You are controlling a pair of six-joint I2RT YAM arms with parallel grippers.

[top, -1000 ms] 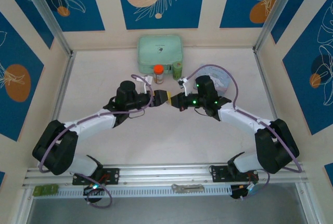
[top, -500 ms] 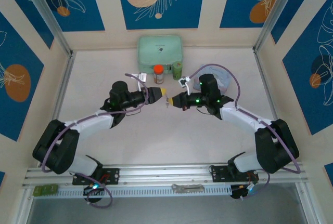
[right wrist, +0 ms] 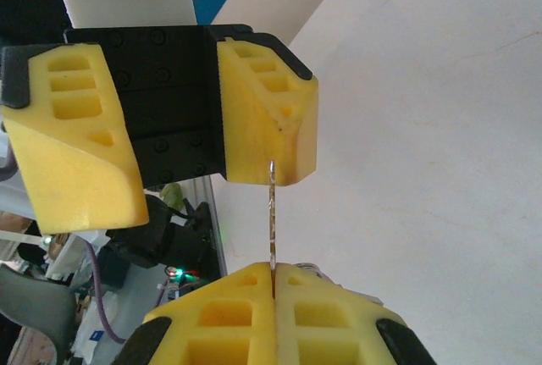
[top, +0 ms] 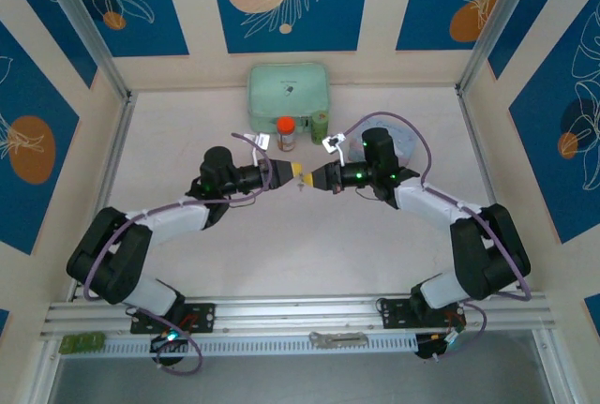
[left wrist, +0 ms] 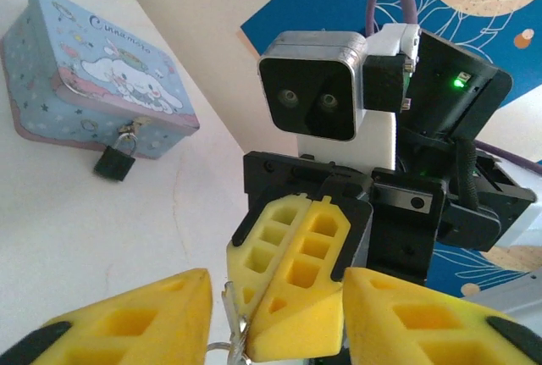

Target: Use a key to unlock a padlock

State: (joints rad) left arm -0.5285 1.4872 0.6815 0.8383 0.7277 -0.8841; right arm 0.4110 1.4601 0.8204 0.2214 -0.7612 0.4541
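The right claw, blocky yellow foam with square hollows, pinches the thin, shiny metal key. The left claw has its matching wedges parted, with the blade tip against one wedge.

- White table, matt and faintly scuffed.
- Pale green box at 12 o'clock, lying flat by the far edge.
- Dark padlock on the tin's clasp (its body rests on the tabletop).
- Orange-capped jar upright, just nearer than the box.
- Green bottle beside the jar, toward 1 o'clock.
- Pale-blue cartoon tin at 2 o'clock, partly hidden.

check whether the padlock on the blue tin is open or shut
Looks shut: the padlock hangs on the tin clasp, both shackle ends down in its body.
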